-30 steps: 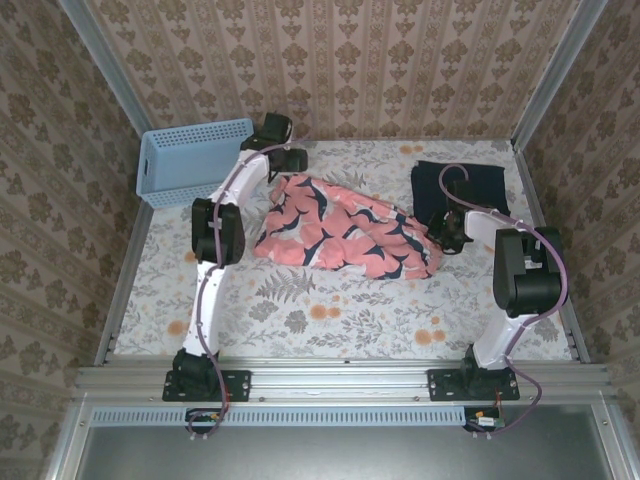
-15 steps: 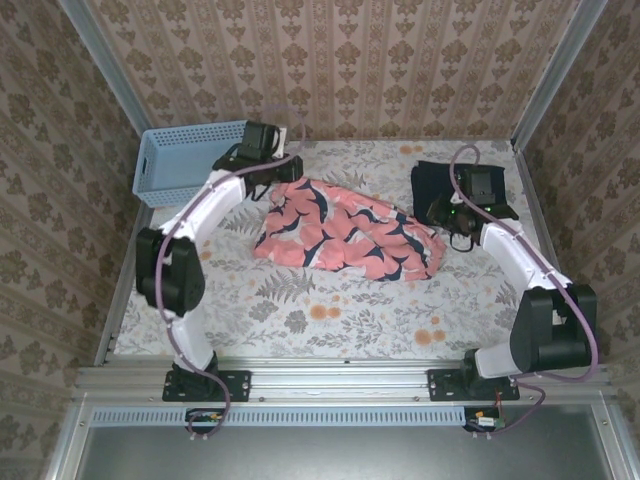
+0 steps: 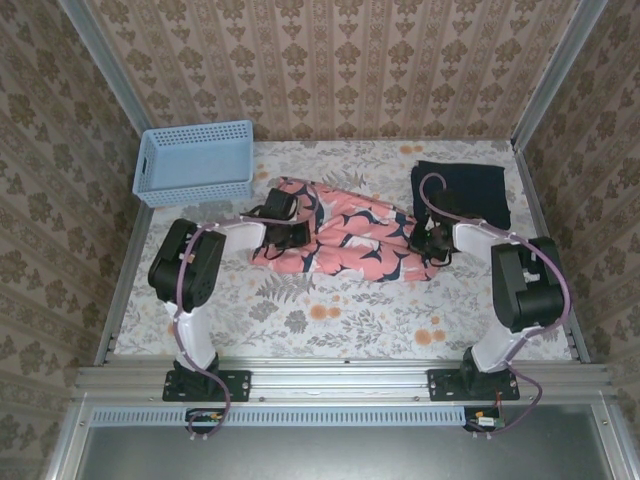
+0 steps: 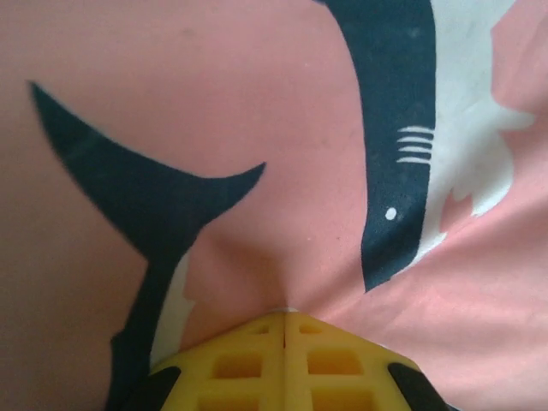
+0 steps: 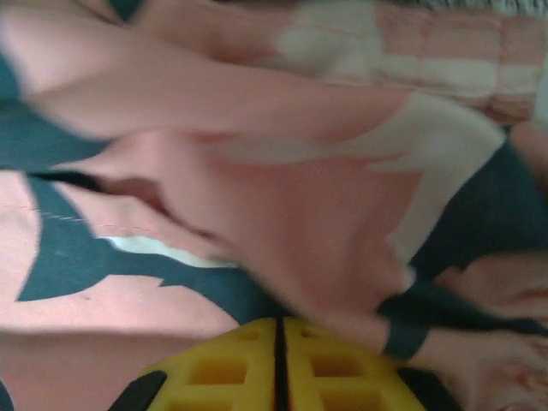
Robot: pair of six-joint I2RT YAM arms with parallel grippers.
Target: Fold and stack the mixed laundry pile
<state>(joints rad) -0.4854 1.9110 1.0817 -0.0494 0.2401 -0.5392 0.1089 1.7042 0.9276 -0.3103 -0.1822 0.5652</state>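
A light blue basket (image 3: 195, 160) sits at the far left corner of the floral surface (image 3: 330, 310), apart from the clothes. The left arm (image 3: 185, 265) rises from its base, bends at the elbow and lays its forearm low and rightward to the left end of the coral-pink garment (image 3: 350, 240). There the left fingers (image 3: 297, 233) are clenched. In the left wrist view the yellow left fingers (image 4: 285, 330) meet with no gap, and a small pucker of the pink cloth (image 4: 282, 171) is caught at their tips. The garment lies rumpled across the middle of the surface, between the two arms. At its right end the right fingers (image 3: 424, 243) are slightly apart (image 5: 278, 338). They seem to be close to a fold of the printed cloth (image 5: 282, 197), though that view is blurred. The right arm (image 3: 525, 280) folds at its elbow and reaches left, low over the surface. The dark navy garment (image 3: 462, 190) lies flat at the far right, untouched by either arm's fingers.
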